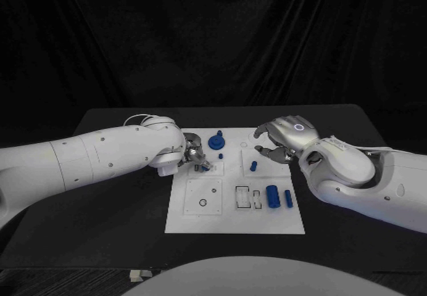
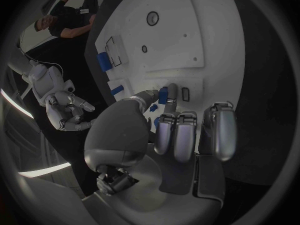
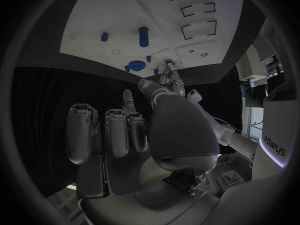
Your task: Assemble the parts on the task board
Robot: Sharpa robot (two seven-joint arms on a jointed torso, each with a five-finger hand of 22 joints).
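Note:
The white task board (image 1: 236,213) lies mid-table. My left hand (image 1: 191,155) is over the board's upper left and pinches a small blue part (image 2: 163,95) between thumb and a finger, just above a recessed white plate (image 2: 187,82). My right hand (image 1: 281,139) hovers over the board's upper right, fingers apart and holding nothing. On the board are a round blue part (image 1: 216,143), a small blue peg (image 1: 221,156), a longer blue peg (image 1: 253,165) and two blue blocks (image 1: 272,197) (image 1: 288,197). In the right wrist view the longer peg (image 3: 144,36) stands upright.
Black-outlined rectangular slots (image 1: 243,197) lie left of the blue blocks, and a square plate with a round hole (image 1: 203,198) fills the board's lower left. Black table (image 1: 107,209) surrounds the board on all sides.

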